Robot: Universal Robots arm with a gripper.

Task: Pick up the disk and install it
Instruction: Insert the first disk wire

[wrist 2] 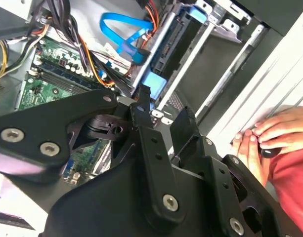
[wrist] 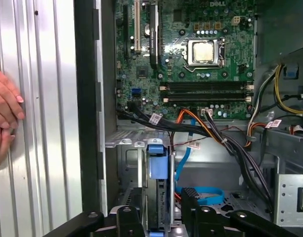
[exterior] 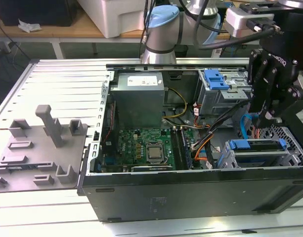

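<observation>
- The gripper (exterior: 269, 117) hangs over the corner of the open computer case (exterior: 191, 187) at the exterior view's right. It is directly above the drive cage (exterior: 291, 154).
- In both wrist views its two black fingers (wrist: 124, 217) stand apart with nothing clamped between them. The gripper is therefore released and empty.
- The disk (exterior: 257, 146) sits edge-up in a slot of that cage. Its blue carrier tab (wrist: 157, 160) faces outward, in line with the gap between the fingers. It appears to be seated already, not carried.
- A blue data cable (wrist: 203, 197) loops loose just beside the cage. Bundled power leads (wrist: 191, 129) run past towards the motherboard (exterior: 141, 143). Whether anything is plugged into the disk cannot be told.
- A person's hand (wrist: 3, 116) rests on the ribbed tabletop (exterior: 57, 79) beside the case wall. It is apart from the gripper and probably steadying or watching.
</observation>
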